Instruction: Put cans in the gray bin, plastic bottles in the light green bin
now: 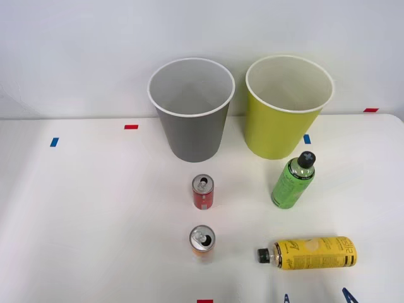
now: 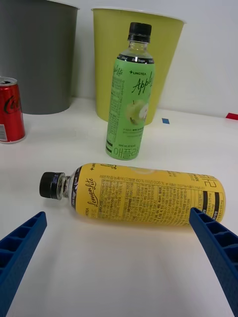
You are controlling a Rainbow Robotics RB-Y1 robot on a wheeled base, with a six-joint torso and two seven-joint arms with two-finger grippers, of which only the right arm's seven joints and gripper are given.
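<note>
The gray bin (image 1: 192, 136) and the light green bin (image 1: 274, 136) stand side by side at the back of the table. In front of the gray bin stands a red can (image 1: 202, 192), with an orange can (image 1: 202, 241) nearer to me. A green plastic bottle (image 1: 293, 182) is upright before the light green bin. The yellow plastic bottle (image 1: 312, 252) lies on its side, its cap pointing left. My right gripper (image 1: 317, 298) is open just short of that bottle. In the wrist view its fingers (image 2: 218, 247) are spread wider than the yellow bottle (image 2: 144, 195), holding nothing.
Small red and blue tape marks (image 1: 130, 127) dot the white table. A pale wall rises right behind the bins. The wrist view also has the green bottle (image 2: 130, 104), the red can (image 2: 10, 116), the gray bin (image 2: 39, 54) and the light green bin (image 2: 111, 59) beyond the yellow bottle.
</note>
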